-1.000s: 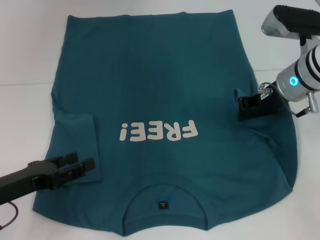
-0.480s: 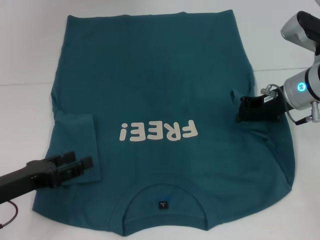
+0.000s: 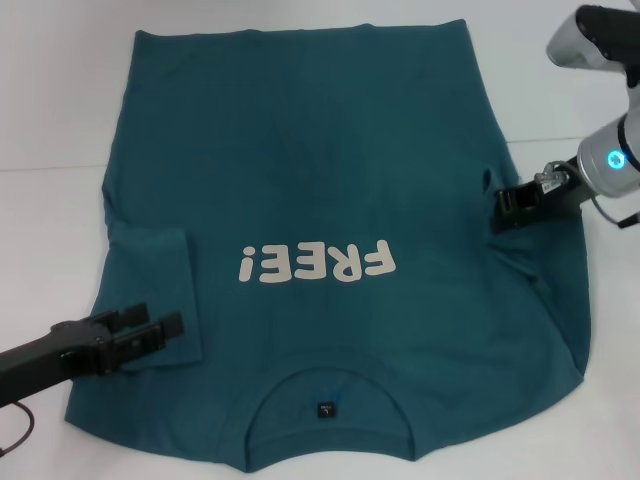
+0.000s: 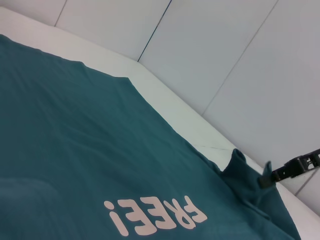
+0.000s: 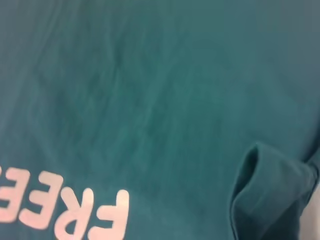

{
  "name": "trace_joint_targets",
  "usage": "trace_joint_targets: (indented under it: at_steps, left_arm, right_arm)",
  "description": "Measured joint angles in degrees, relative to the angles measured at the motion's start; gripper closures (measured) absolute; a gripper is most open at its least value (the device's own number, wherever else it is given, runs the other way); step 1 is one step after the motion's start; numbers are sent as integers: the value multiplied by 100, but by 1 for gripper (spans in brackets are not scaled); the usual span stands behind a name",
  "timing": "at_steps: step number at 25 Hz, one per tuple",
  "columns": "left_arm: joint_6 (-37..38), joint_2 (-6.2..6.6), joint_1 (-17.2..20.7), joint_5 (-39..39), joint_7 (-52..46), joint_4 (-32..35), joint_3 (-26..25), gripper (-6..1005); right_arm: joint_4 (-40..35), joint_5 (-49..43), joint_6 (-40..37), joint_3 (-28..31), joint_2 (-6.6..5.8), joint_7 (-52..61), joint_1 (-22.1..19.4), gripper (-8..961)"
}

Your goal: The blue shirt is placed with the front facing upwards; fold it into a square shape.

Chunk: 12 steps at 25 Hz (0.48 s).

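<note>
Right gripper [image 3: 505, 207] — at the shirt's right edge, level with a point just above the lettering. Its dark fingers lie against a small raised tuck of cloth where the right sleeve is folded inward; whether they are closed on that cloth or merely touching it cannot be told. The right wrist view shows the bunched fold standing up from the flat body.

Left gripper [image 3: 165, 327] — low over the shirt's left sleeve, below and left of the lettering. Fingers wide open, nothing between them; it rests just at the sleeve's folded edge.

Blue shirt [image 3: 320, 150] — spread front-up on the white table [image 3: 50, 90], collar nearest the robot, hem farthest. White lettering [image 3: 318, 264] reads upside down across the chest; a small dark tag [image 3: 326, 409] sits inside the collar. Left sleeve already turned in over the body; right sleeve partly so, with creases running toward the shoulder.

Handling, as judged: light, limp cotton — it will sag, wrinkle and drag rather than hold a line. Best taken by a pinch at a hemmed edge or sleeve seam, lifted clear of the layer beneath before carrying it across.
</note>
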Motion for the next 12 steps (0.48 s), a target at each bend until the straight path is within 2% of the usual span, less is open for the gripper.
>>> trace_joint_targets:
  at_steps: [6, 12]
  left_arm:
    - [-53, 0, 10, 0, 2, -50, 0, 248]
    - [-65, 0, 13, 0, 1, -59, 0, 249]
  right_arm:
    - [-407, -408, -190, -327, 89, -196, 99, 942]
    - [-457, -714, -352, -363, 129, 146, 273, 934]
